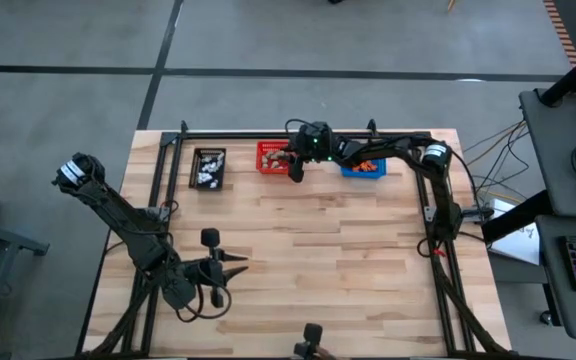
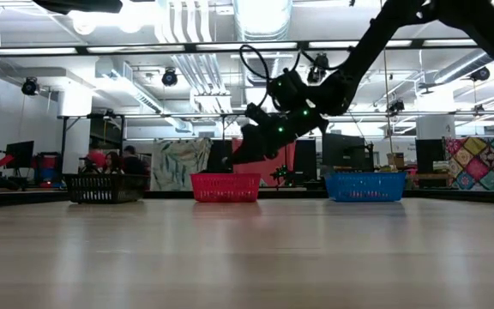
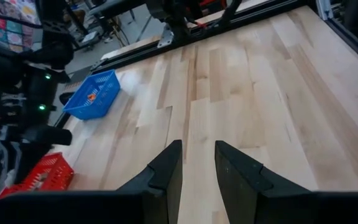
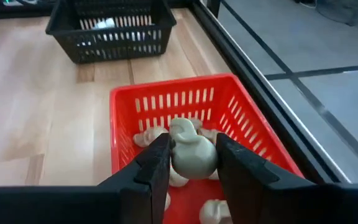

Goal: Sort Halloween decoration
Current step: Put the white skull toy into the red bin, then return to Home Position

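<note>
My right gripper (image 4: 192, 143) hangs over the red basket (image 4: 160, 87) at the table's far edge and is opening around a rounded beige-grey Halloween decoration (image 4: 191, 155). More beige pieces (image 4: 146, 137) lie on that basket's floor. The black basket (image 1: 208, 167) to its left has white pieces in it, and the blue basket (image 1: 363, 168) to its right has orange ones. My left gripper (image 3: 197, 146) waits open over the bare near-left part of the table (image 1: 240, 264), with nothing between its fingers. My right gripper has the beige decoration between its two fingers. The fingers slant downward and point toward the table's left. The piece is above the other pieces in the red basket.
The three baskets stand in a row along the far rail (image 1: 308, 133): black (image 2: 105, 187), red (image 2: 225, 186), blue (image 2: 365, 185). Dark frame posts run down both table sides. The wide wooden middle of the table (image 1: 348, 240) is bare.
</note>
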`<state>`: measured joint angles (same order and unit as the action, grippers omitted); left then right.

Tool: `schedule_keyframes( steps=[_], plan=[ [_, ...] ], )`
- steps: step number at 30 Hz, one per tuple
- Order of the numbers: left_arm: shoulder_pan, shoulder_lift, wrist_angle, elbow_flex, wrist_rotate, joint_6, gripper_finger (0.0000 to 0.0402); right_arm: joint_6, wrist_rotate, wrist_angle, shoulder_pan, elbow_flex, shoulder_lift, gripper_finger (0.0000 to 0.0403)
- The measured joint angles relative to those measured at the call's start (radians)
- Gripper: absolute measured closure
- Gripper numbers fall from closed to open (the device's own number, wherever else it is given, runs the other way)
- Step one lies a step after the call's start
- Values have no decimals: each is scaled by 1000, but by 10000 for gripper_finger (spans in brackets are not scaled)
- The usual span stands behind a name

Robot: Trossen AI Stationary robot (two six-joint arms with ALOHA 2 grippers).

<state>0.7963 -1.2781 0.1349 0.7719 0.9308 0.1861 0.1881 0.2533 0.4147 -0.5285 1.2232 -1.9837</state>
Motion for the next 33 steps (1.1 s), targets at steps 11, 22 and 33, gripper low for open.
schedule_keyframes(
  steps=[11,22,33],
  plan=[
    [-2,0,0,0,5,2,324,-22,-3,-16,0,0,-4,239],
    [-92,0,-33,0,-52,-140,325,-9,148,-65,54,-14,129,235],
    [-287,32,-273,-63,-336,-438,326,111,143,-64,234,-168,362,260]
  ],
)
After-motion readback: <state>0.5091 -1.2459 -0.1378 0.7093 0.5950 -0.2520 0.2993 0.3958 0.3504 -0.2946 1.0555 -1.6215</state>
